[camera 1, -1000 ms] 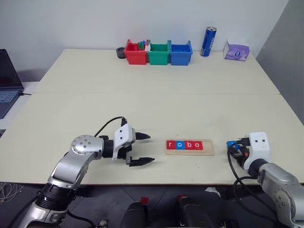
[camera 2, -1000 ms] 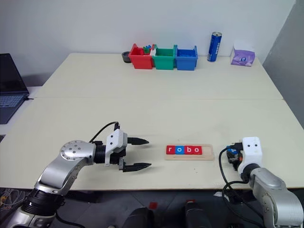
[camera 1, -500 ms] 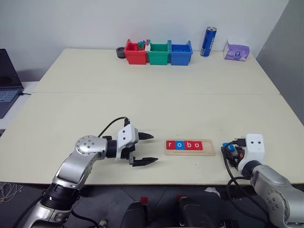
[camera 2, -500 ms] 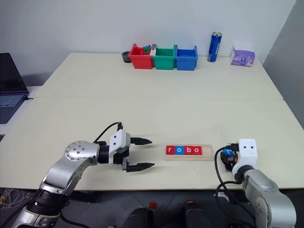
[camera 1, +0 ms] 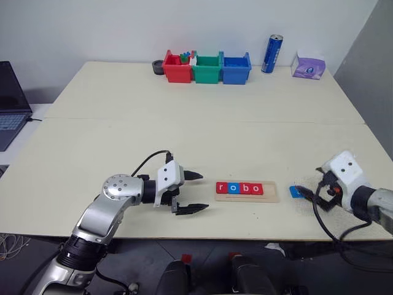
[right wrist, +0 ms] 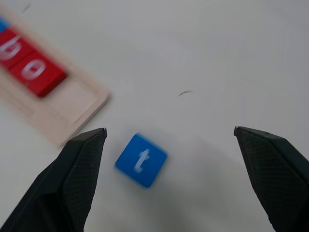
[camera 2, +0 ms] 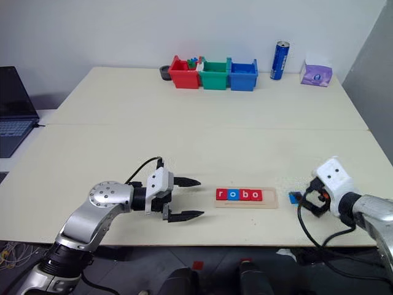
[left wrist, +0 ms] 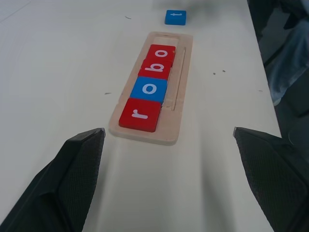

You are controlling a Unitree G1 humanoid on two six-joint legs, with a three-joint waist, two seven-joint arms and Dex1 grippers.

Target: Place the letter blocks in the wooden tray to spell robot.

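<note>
A: Where are the blocks?
B: Four sit in the tray [camera 1: 247,191], reading r, o, b, o; its right end slot is bare. The blue t block [camera 1: 296,192] lies flat on the surface [camera 1: 184,135], just beside the tray's right end.
A: And the grippers?
B: The right gripper [right wrist: 169,183] hangs above the t block, fingers spread, grasping nothing. The left gripper [camera 1: 191,192] is released too, left of the tray, pointing at it.
</note>
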